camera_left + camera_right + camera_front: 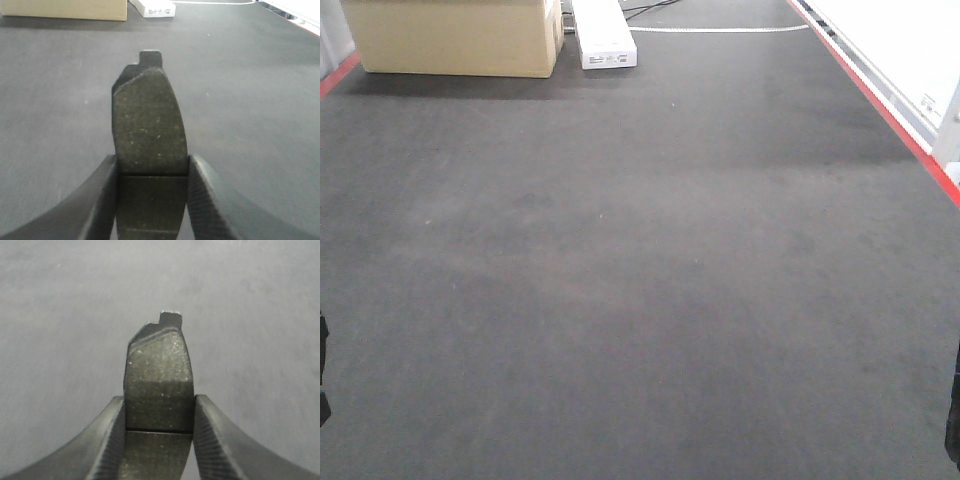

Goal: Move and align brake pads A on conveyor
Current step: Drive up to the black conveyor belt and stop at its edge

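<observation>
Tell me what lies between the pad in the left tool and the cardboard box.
Nothing but bare conveyor, as the left wrist view shows, between the brake pad held by the left tool and the cardboard box.

2 dark brake pads [149,130] [159,372] (grooved), over conveyor [640,300]

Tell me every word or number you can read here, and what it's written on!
No text is readable.
White box: dark print on its near end, too blurred to read.
White panel: a tiny mark, too small to read.
Cardboard box, left arm's brake pad, right arm's brake pad, conveyor: no writing visible.
</observation>
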You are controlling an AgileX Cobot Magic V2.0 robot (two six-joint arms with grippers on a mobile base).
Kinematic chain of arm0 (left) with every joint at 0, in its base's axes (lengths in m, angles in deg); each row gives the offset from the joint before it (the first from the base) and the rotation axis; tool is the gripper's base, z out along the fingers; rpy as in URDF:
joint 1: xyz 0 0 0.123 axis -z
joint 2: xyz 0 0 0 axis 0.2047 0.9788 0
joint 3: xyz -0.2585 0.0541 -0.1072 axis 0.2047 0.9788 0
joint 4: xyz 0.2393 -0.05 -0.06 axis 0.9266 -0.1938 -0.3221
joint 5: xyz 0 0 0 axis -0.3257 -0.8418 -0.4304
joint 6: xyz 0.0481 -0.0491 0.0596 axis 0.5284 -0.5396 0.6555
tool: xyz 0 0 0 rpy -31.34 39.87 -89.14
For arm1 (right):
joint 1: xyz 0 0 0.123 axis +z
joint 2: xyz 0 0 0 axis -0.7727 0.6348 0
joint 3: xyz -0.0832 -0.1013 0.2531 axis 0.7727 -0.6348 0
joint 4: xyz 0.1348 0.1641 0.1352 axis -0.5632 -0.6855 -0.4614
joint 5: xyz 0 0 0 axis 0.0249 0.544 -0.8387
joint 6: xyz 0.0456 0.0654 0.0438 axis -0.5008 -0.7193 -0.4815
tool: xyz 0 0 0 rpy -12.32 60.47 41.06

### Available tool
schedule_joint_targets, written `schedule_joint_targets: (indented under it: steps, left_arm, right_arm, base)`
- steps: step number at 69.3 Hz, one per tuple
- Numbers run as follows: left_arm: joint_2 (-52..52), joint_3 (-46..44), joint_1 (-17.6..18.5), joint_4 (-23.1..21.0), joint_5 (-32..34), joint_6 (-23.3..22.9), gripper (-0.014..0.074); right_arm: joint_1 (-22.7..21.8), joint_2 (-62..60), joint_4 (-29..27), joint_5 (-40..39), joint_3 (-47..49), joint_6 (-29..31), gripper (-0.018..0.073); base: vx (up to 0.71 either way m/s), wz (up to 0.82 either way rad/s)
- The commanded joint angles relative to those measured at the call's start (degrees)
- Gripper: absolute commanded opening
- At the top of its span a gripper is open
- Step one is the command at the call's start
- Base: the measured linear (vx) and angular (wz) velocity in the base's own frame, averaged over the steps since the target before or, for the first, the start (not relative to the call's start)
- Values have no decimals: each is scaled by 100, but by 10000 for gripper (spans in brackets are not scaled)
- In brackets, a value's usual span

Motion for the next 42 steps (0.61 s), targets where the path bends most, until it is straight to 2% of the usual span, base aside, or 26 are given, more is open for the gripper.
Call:
schedule_joint_targets:
  steps: [1,42]
  left_arm:
    - [-12,-171,24,-40,531,-49,-6]
    - [-12,-171,24,-40,531,-49,-6]
  right_arm:
    - [-40,13,43,-518,182,26,-7]
    - [-40,13,43,-518,182,26,-7]
  base:
    - [25,-1]
    - [15,4]
